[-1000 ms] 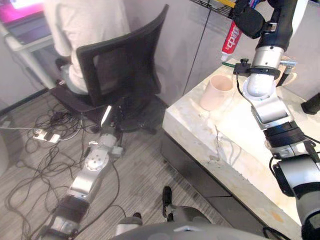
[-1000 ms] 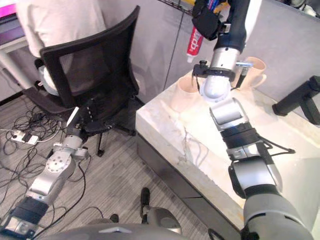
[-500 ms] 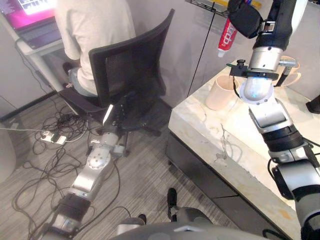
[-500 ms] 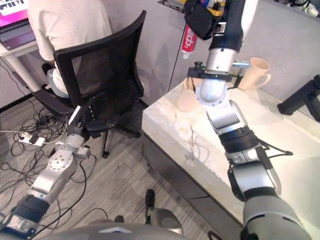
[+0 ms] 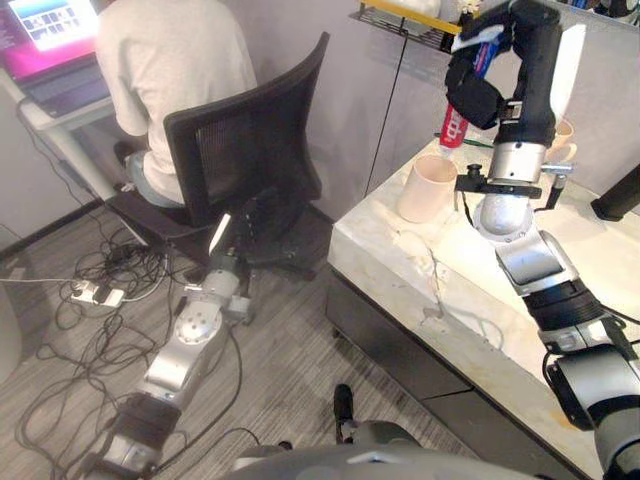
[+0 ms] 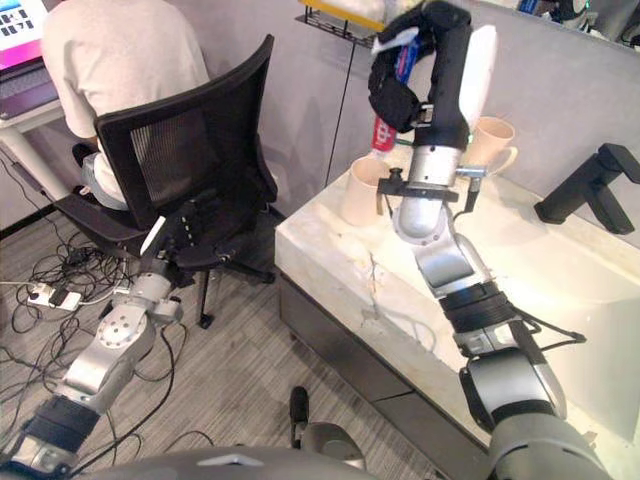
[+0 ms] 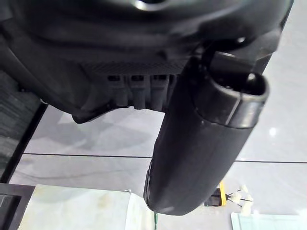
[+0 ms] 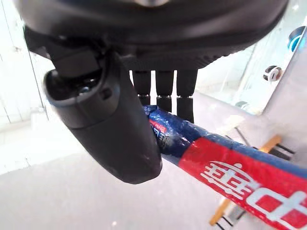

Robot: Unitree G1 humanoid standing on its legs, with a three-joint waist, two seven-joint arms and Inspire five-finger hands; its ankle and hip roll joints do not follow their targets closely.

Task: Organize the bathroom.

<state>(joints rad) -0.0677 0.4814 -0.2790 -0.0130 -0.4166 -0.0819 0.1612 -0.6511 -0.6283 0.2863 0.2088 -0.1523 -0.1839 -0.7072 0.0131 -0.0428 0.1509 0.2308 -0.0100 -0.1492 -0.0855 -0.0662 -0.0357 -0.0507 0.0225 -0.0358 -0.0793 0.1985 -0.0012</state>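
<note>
1. While you line this up, note your right hand (image 5: 478, 78) is clamped on the toothpaste tube (image 6: 385, 125), thumb on one side and fingers on the other; the right wrist view confirms the pinch near the tube's blue end.
2. Tube's long axis runs roughly vertical in the head views: white-tipped blue end up by the hand at top centre-right of the frame, red body hanging down.
3. Lower end of the tube sits just above and slightly behind the pink cup (image 5: 427, 188) at the near corner of the marble counter (image 5: 450, 290); whether they touch, I can't tell.
4. Wire shelf (image 6: 338, 18) is at the top of the frame, just left of the hand and near it. A second cup (image 6: 493, 142) stands behind the arm.
5. Left hand (image 6: 190, 222) is low at centre-left by the office chair (image 5: 250, 150), fingers relaxed and holding nothing, well apart from the counter. Right arm does the placing, my read.
6. Person sits in that chair, upper left.
</note>
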